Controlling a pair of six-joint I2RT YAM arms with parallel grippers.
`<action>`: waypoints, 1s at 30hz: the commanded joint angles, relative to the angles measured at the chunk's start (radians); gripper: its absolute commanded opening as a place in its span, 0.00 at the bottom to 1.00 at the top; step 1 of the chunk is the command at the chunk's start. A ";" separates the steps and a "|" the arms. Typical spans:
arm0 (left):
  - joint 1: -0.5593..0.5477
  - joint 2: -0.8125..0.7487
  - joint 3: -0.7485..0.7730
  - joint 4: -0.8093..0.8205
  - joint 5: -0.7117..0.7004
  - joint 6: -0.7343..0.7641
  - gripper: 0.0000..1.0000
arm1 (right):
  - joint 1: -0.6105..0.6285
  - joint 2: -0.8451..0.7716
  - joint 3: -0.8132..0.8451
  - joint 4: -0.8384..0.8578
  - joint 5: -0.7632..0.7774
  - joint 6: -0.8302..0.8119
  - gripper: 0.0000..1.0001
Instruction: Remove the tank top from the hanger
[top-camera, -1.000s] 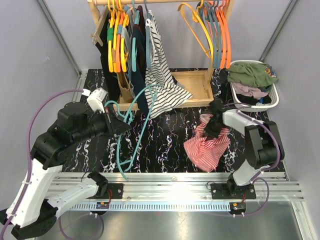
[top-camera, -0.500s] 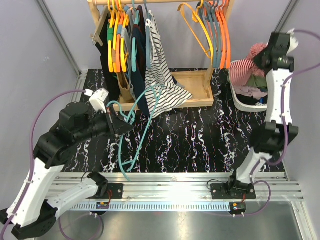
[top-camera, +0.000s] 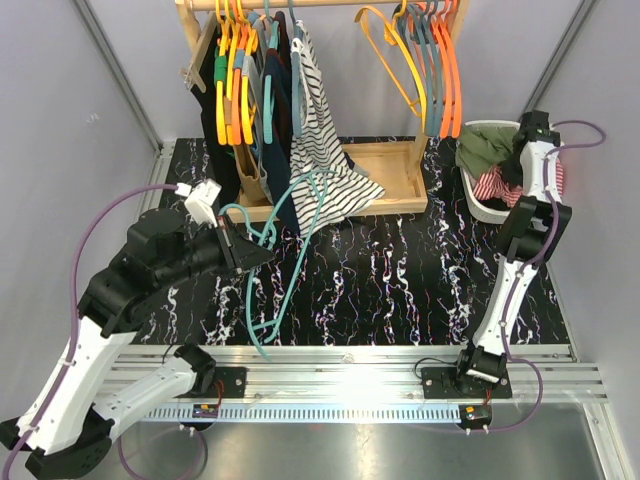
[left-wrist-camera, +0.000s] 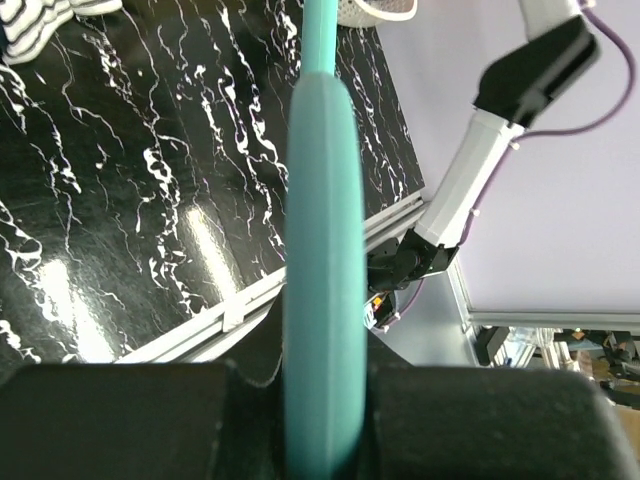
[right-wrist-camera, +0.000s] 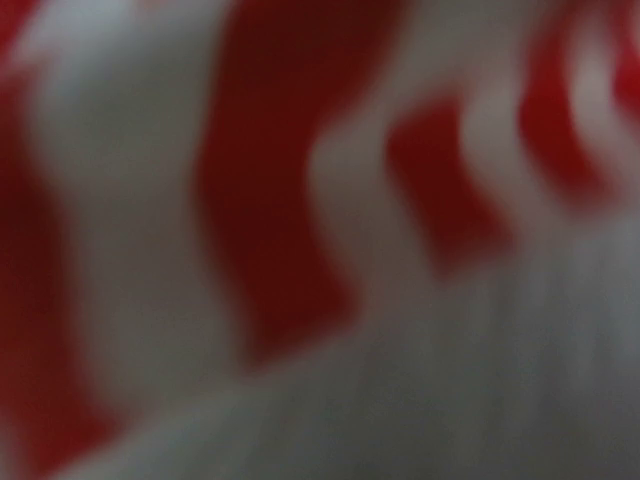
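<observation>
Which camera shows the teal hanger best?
The top external view: the whole teal hanger shows there, held by the left gripper. The left wrist view shows only a close, edge-on strip of the hanger. The right wrist view shows just blurry red-striped cloth, no hanger.

The top external camera looked down from above the near edge of the black marbled table (top-camera: 380, 270), taking in all of it, with the wooden clothes rack (top-camera: 390, 162) at its far edge. The left wrist camera sat tight against a teal hanger (left-wrist-camera: 322, 280), facing across that table toward the right arm (left-wrist-camera: 465, 175). The right wrist camera was pressed into red-and-white striped fabric (right-wrist-camera: 280, 200), all blur; overhead, that fabric lay in the white basket (top-camera: 482, 208) at the table's far right corner.
</observation>
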 joint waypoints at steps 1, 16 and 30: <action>0.006 0.002 -0.018 0.118 0.047 -0.032 0.00 | 0.002 0.173 0.153 -0.188 -0.105 -0.031 0.00; 0.006 0.001 -0.056 0.215 0.110 -0.061 0.00 | -0.023 -0.218 0.220 -0.190 -0.189 -0.029 1.00; 0.009 0.125 -0.009 0.213 0.294 0.048 0.00 | -0.044 -0.966 -0.312 -0.025 -0.451 0.132 1.00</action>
